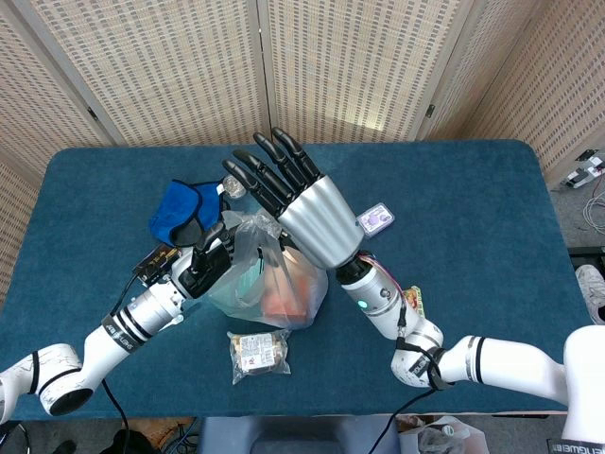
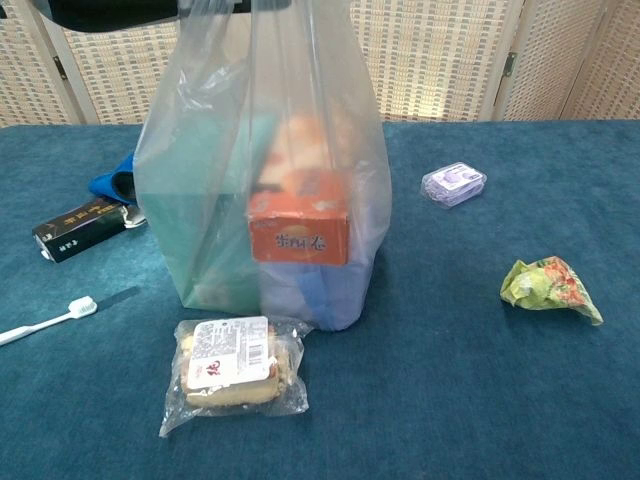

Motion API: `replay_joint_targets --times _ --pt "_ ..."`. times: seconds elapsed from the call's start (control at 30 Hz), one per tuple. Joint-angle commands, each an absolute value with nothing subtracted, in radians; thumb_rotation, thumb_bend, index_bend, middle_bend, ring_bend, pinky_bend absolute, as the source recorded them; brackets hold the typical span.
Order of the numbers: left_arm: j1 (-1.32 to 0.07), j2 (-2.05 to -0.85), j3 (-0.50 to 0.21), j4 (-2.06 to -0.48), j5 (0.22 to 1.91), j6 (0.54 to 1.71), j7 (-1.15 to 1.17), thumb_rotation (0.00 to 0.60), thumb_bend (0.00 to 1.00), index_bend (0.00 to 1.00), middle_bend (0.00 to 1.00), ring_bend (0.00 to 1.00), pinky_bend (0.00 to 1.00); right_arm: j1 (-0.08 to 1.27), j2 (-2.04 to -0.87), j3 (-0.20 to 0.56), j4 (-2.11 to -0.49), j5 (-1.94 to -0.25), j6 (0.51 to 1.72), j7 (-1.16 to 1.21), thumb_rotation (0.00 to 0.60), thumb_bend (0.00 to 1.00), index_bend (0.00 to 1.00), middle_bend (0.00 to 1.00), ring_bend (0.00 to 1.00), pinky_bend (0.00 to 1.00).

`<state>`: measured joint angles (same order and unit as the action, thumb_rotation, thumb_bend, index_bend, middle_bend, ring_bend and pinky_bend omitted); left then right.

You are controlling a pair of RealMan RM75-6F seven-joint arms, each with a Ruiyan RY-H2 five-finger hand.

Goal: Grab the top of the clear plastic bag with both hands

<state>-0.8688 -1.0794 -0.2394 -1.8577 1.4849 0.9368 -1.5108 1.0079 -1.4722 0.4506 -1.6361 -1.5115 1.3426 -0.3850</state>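
Hands meet over a clear plastic bag on a table covered in blue-green cloth, seen first from the head camera. The bag, thin and crinkled, sits near the table's middle toward the front edge. The left hand, black-fingered on a white and silver arm, has its fingers curled around the film at the bag's upper left and holds it. The right hand, with a smooth silver back and dark fingers, is raised above the bag's top with fingers straight and spread, and no film can be seen gripped in it. A rumpled blue cloth lies behind the left hand, a small lilac case to the right, and a clear-wrapped snack packet in front of the bag.

From the chest camera, the bag stands upright, its long axis vertical, its mouth pulled upward out of the top of the frame. Through the hazy film show an orange carton, a pale green box and something blue below. A dark shape at the top left edge is the left hand; the right hand cannot be made out here. On the cloth lie a black box, a white toothbrush, and a crumpled green and orange wrapper
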Motion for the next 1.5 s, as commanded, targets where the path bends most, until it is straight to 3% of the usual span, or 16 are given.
replay_joint_targets --times 0.03,0.27,1.5 --pt "-0.869 -1.090 -0.246 -1.863 1.475 0.937 -1.495 0.000 0.25 0.21 0.25 0.21 0.27 1.009 -1.475 0.450 -1.638 -1.510 1.343 -0.386 0.600 0.25 0.01 0.15 0.04 0.09" --pt "-0.865 -1.092 -0.258 -1.881 1.459 0.934 -1.463 0.000 0.25 0.16 0.17 0.13 0.16 1.006 -1.471 0.453 -1.648 -1.504 1.346 -0.396 0.600 0.25 0.01 0.15 0.04 0.09" --pt "-0.867 -1.101 -0.313 -1.938 1.439 0.881 -1.530 0.000 0.25 0.14 0.15 0.13 0.16 1.040 -1.497 0.469 -1.636 -1.470 1.327 -0.420 0.600 0.25 0.01 0.15 0.04 0.09"
